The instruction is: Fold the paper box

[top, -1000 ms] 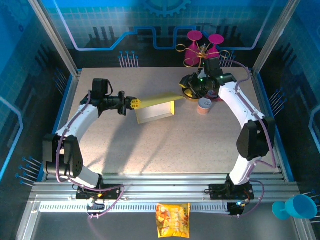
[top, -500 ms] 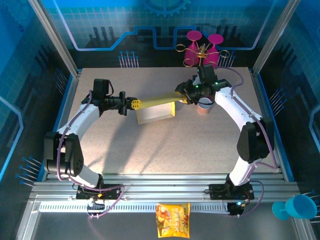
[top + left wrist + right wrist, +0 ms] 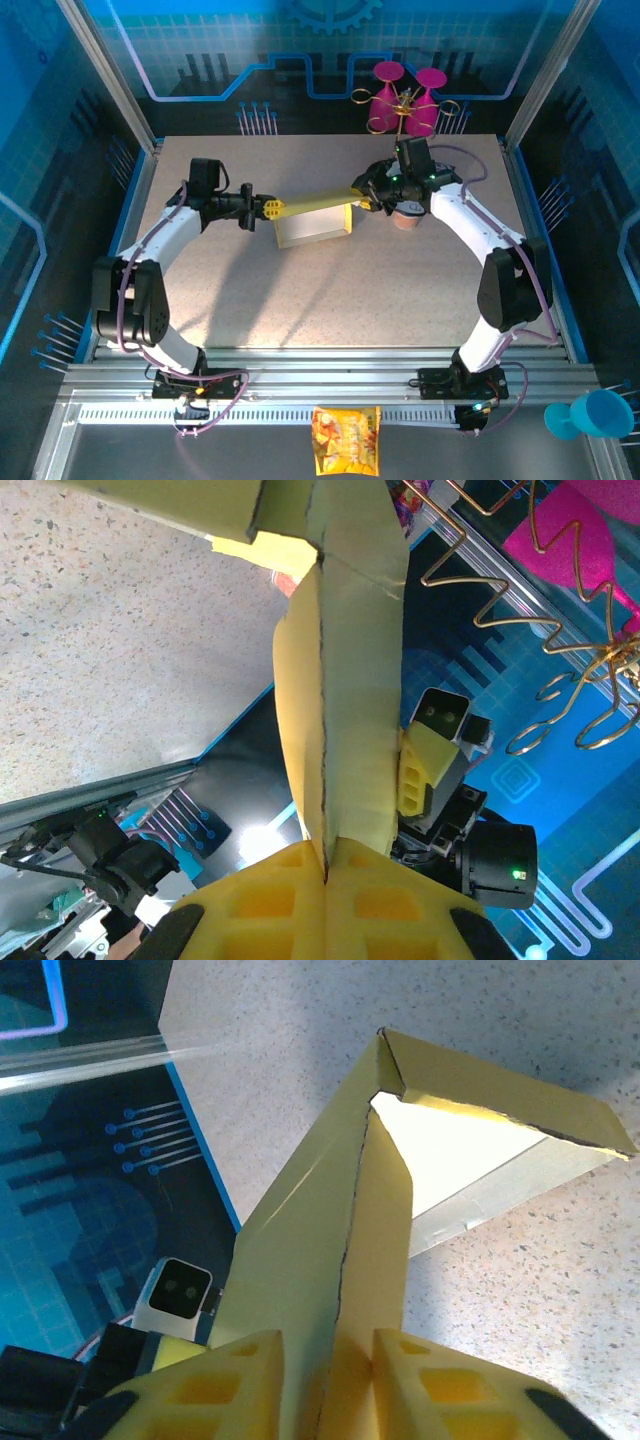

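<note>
The paper box (image 3: 312, 228) sits at mid-table, golden-yellow outside and white inside, with one long doubled flap (image 3: 315, 204) raised along its far side. My left gripper (image 3: 272, 208) is shut on the flap's left end; in the left wrist view the flap (image 3: 345, 680) runs up from my closed pads (image 3: 325, 865). My right gripper (image 3: 362, 201) is part open around the flap's right end. In the right wrist view the folded strip (image 3: 330, 1210) fills the space between the fingers (image 3: 330, 1360), with the box's white inside (image 3: 450, 1160) beyond it.
A small pinkish cup (image 3: 408, 215) stands just right of my right gripper. Pink goblets on a gold wire rack (image 3: 405, 92) stand at the back edge. A snack bag (image 3: 346, 440) lies on the front rail and a blue cup (image 3: 590, 415) at the lower right.
My right gripper has moved toward the front and down to the flap's right end, and its jaws have narrowed around it. The left gripper and the box have stayed put.
</note>
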